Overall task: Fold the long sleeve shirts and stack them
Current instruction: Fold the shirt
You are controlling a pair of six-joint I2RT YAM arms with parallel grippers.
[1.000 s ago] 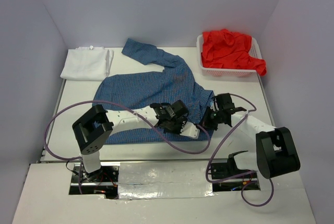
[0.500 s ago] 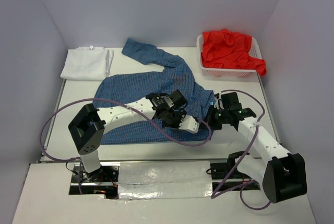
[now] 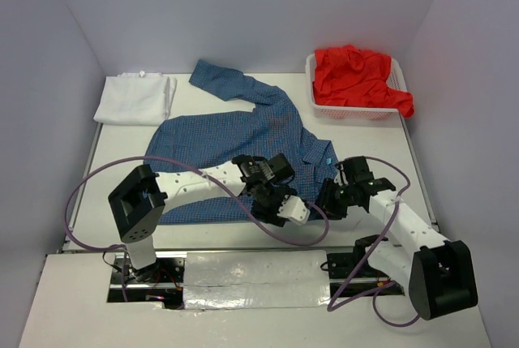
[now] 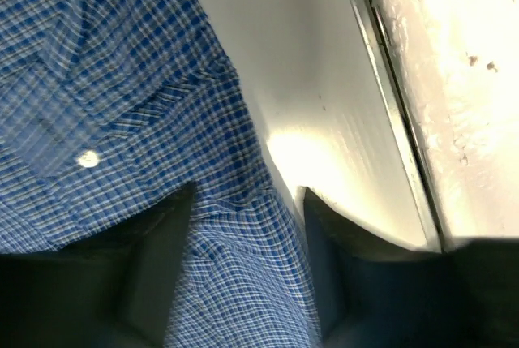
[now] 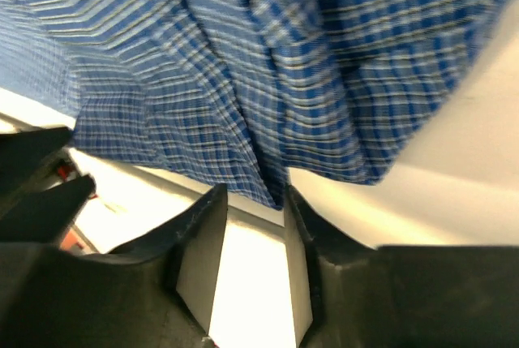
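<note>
The blue fine-checked long sleeve shirt [image 3: 235, 133] lies spread across the middle of the table, one sleeve reaching to the far wall. My left gripper [image 3: 276, 198] stands open low over its near right hem. In the left wrist view checked cloth [image 4: 122, 80] lies flat between the parted fingers [image 4: 158, 259] of the gripper [image 4: 248, 194]. My right gripper [image 3: 331, 196] is open just right of it. In its wrist view the shirt's edge [image 5: 268, 80] hangs just past the tips of the gripper [image 5: 255, 194]. A folded white shirt [image 3: 134, 96] lies far left. A red shirt [image 3: 357, 72] fills the basket.
The white mesh basket [image 3: 349, 111] stands at the far right corner. Bare table [image 3: 369, 141] shows between it and the blue shirt. The table's near edge [image 4: 397, 121] runs close by the left gripper. Purple cables [image 3: 89, 182] loop from both arms over the near side.
Both grippers have opened and let go of the blue shirt's near right hem. Both have come a little nearer the table's front edge, and the cloth now lies flat.
</note>
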